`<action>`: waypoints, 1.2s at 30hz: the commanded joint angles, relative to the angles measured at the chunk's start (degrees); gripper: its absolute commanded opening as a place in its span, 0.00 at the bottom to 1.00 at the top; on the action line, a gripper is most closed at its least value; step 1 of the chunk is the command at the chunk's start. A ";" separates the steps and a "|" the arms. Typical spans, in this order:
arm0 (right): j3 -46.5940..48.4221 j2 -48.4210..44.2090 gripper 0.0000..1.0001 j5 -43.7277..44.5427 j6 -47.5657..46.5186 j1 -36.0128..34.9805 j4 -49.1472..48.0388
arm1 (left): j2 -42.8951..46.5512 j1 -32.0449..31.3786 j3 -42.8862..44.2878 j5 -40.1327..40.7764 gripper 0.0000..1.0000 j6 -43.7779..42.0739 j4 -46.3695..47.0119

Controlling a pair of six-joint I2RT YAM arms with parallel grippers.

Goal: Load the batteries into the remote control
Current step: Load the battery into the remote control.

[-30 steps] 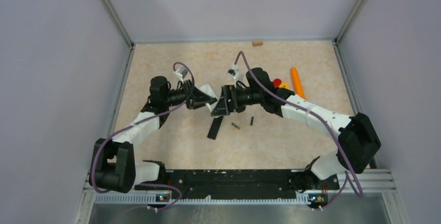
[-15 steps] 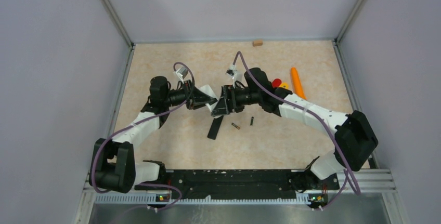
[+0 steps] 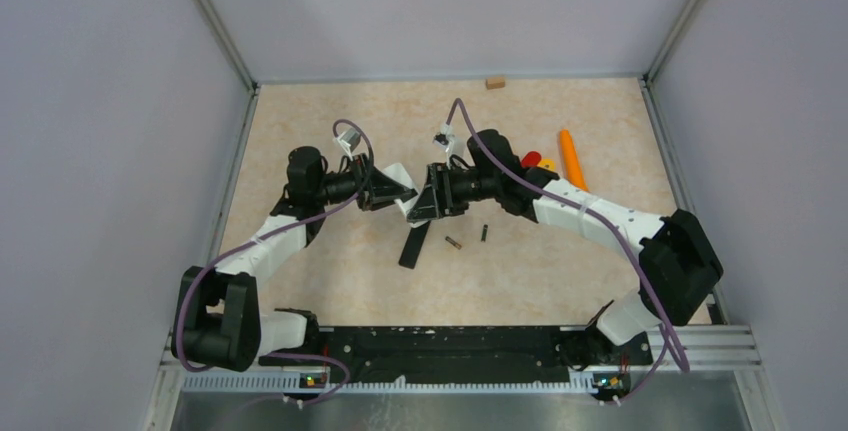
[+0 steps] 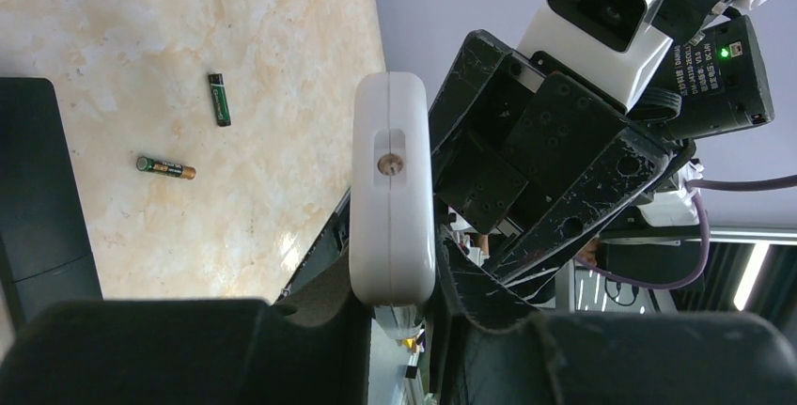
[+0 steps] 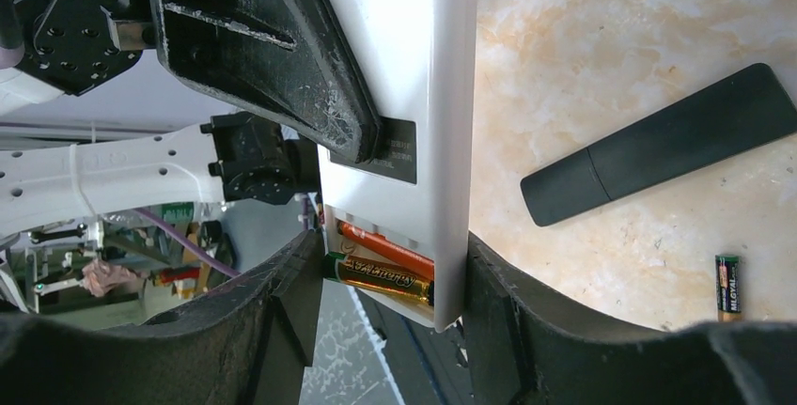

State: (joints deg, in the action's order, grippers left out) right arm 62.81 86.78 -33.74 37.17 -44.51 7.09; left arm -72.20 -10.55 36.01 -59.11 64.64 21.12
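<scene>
A white remote (image 3: 409, 204) is held in the air by my left gripper at mid-table. My left gripper (image 3: 397, 191) is shut on one end of it (image 4: 392, 189). My right gripper (image 3: 426, 201) is closing across the other end (image 5: 414, 67), where the battery bay is open. A gold battery (image 5: 381, 273) lies in the bay beside an orange strip (image 5: 387, 248). Two loose batteries (image 3: 453, 243) (image 3: 484, 233) lie on the table below; they also show in the left wrist view (image 4: 165, 167) (image 4: 219, 99). One shows in the right wrist view (image 5: 726, 288).
A slim black bar (image 3: 413, 244) lies on the table under the grippers, next to the loose batteries. An orange carrot-shaped cone (image 3: 571, 156) and small red and yellow pieces (image 3: 532, 159) lie at the right. A small wooden block (image 3: 494, 82) sits by the back wall.
My right arm has shifted a little to the left and back, nearer the left gripper. The remote stays held by my left gripper, and my right gripper is closing on it. The loose batteries and black bar have not moved.
</scene>
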 commanded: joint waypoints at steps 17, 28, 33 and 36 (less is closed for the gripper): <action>-2.80 -1.54 0.45 -4.24 -1.15 -0.40 -15.17 | 0.80 0.17 2.98 -5.41 0.00 8.03 4.51; -9.81 -3.50 0.52 -5.59 3.92 1.40 -27.89 | 1.01 0.17 3.37 -7.31 0.00 14.05 8.57; -11.13 -6.07 0.79 -5.73 6.03 2.32 -30.67 | 1.18 0.26 3.52 -6.47 0.00 12.35 7.84; -11.52 -7.73 0.86 -5.38 7.45 2.57 -31.09 | 1.61 0.36 3.92 -5.37 0.00 10.27 6.21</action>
State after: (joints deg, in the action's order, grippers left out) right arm 51.35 83.26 -39.03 43.24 -42.65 -18.83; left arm -72.23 -10.20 37.12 -64.07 76.12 25.47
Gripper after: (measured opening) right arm 0.835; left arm 0.254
